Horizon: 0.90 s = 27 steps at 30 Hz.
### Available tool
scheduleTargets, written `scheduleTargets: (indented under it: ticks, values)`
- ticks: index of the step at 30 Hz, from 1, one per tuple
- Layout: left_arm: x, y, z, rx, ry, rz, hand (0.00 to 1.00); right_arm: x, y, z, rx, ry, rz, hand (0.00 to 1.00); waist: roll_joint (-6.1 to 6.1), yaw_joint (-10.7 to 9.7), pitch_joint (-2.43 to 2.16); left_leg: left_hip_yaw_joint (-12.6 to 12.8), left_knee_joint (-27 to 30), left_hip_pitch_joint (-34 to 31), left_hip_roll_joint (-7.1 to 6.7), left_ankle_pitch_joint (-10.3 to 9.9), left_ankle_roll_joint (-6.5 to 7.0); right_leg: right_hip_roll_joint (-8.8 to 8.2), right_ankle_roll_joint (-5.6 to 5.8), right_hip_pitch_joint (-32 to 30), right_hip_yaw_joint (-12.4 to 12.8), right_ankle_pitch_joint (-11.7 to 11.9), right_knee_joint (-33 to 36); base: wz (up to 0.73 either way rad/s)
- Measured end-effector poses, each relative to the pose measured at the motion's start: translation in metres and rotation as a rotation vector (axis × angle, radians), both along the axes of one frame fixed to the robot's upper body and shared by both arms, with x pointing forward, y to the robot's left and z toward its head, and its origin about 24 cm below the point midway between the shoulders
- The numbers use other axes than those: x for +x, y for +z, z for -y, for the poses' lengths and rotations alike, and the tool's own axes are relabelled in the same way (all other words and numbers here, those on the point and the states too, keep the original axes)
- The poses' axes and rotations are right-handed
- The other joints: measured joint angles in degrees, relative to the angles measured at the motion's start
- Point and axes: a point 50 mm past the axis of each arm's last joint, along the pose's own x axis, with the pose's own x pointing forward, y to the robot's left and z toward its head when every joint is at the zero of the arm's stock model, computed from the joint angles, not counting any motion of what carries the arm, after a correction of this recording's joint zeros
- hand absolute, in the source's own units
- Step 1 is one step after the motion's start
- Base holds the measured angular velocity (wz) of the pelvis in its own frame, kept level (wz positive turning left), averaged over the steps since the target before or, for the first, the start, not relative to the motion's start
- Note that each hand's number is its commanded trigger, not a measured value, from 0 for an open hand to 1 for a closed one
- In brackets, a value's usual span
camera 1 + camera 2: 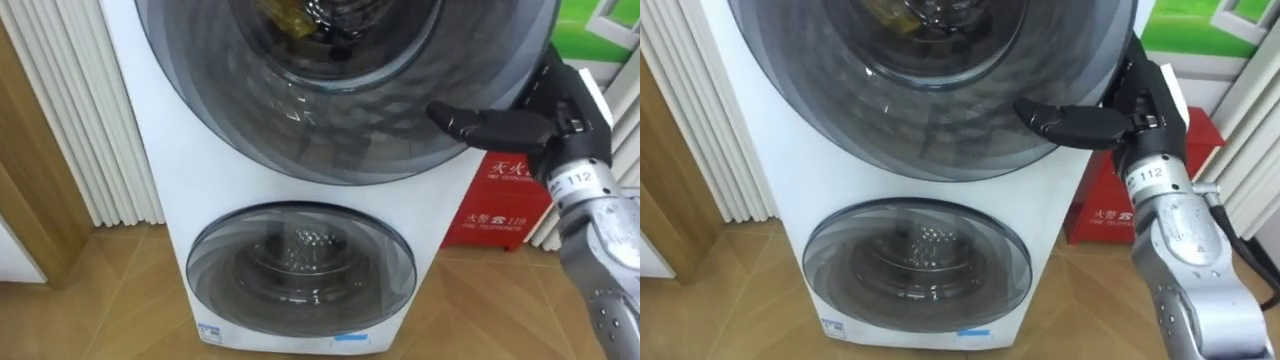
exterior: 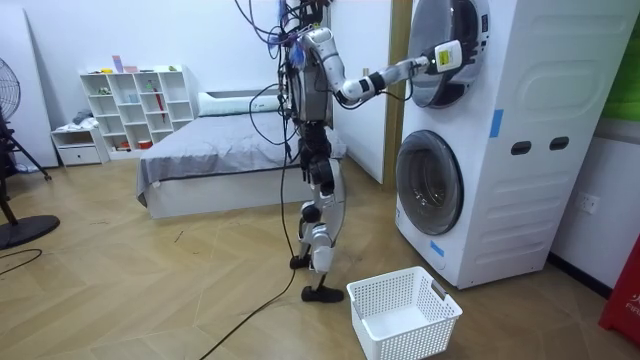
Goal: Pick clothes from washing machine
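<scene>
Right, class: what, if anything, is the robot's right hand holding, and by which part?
It cannot be told: the right hand lies against the right rim of the upper door, but whether it grips that rim is hidden.

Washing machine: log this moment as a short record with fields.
robot: stands facing the washing machine, right arm raised to it
right hand: at the right edge of the upper door, thumb lying across its front
upper drum: a yellowish item shows through the glass
lower door: closed
basket: white basket on the floor beside the robot's feet, nothing in it
beside machine: red box on its right
clothes taken out: none yet
</scene>
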Motion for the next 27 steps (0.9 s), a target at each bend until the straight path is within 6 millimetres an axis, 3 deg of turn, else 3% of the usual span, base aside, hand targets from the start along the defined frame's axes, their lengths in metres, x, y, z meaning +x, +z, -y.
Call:
scheduleTargets:
  ticks: [11,19,27]
  values:
    - [0.007,0.000,0.001,-0.004,-0.054,0.020,0.00,-0.021,-0.043,-0.007,-0.003,0.117,-0.124,0.00,-0.50,-0.84,-0.09,0.74,-0.20,0.55,-0.04,-0.01,0.00,-0.07,0.13,0.46,0.25,-0.15,-0.33,-0.02]
    - [0.002,-0.002,0.001,-0.008,-0.057,0.000,0.00,-0.041,-0.047,-0.019,0.054,0.169,-0.108,0.00,-0.12,-0.97,0.08,2.24,-0.17,0.36,0.02,-0.01,0.00,0.08,0.17,0.34,0.91,-0.19,-0.88,-0.03]
    - [0.003,-0.004,0.006,-0.027,-0.084,0.003,0.00,-0.046,-0.047,-0.026,0.060,0.209,-0.087,0.00,0.71,-1.17,-0.02,3.86,-0.19,0.61,0.02,-0.01,0.00,0.04,0.16,0.29,1.59,-0.18,-0.87,-0.06]
